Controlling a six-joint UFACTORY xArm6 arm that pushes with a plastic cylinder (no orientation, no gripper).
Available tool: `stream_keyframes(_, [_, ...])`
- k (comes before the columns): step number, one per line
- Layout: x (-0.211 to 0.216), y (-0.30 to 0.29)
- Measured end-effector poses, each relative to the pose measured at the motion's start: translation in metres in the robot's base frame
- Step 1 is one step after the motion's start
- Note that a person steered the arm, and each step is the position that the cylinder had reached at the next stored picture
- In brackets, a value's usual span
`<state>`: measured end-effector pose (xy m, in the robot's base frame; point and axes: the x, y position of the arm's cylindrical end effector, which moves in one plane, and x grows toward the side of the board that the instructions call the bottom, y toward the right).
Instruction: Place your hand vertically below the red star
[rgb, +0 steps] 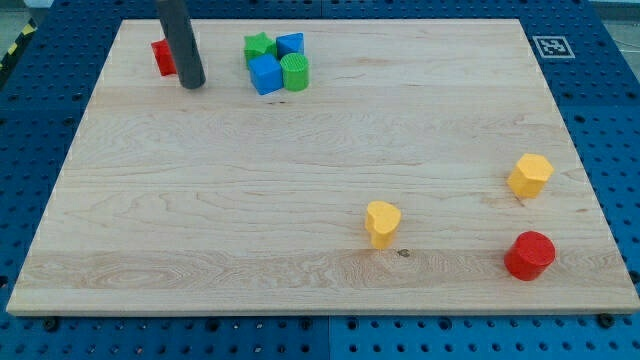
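Observation:
A red block (162, 57), its shape partly hidden by my rod, sits near the board's top left corner. My tip (193, 84) rests on the board just right of and slightly below that red block, nearly touching it. A cluster stands to the right of my tip: a green star (259, 46), a blue block (290, 44), a blue cube (266, 75) and a green cylinder (295, 72).
A yellow heart (382, 222) lies at the lower middle right. A yellow hexagon block (530, 175) and a red cylinder (529, 254) stand near the right edge. The wooden board (200, 220) lies on a blue perforated table. A marker tag (550, 45) is at the top right corner.

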<state>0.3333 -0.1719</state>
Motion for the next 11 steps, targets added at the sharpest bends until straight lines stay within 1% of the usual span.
stream_keyframes(1, [-0.001, -0.003])
stream_keyframes(2, [-0.031, -0.003])
stream_keyframes(3, [-0.046, 0.013])
stream_keyframes(4, [-0.012, 0.036])
stream_keyframes(5, [0.008, 0.034])
stream_keyframes(6, [0.005, 0.019])
stream_keyframes(7, [-0.022, 0.019])
stream_keyframes(8, [-0.025, 0.023])
stream_keyframes(9, [-0.006, 0.031])
stream_keyframes(10, [0.004, 0.024])
stream_keyframes(11, [0.028, 0.021])
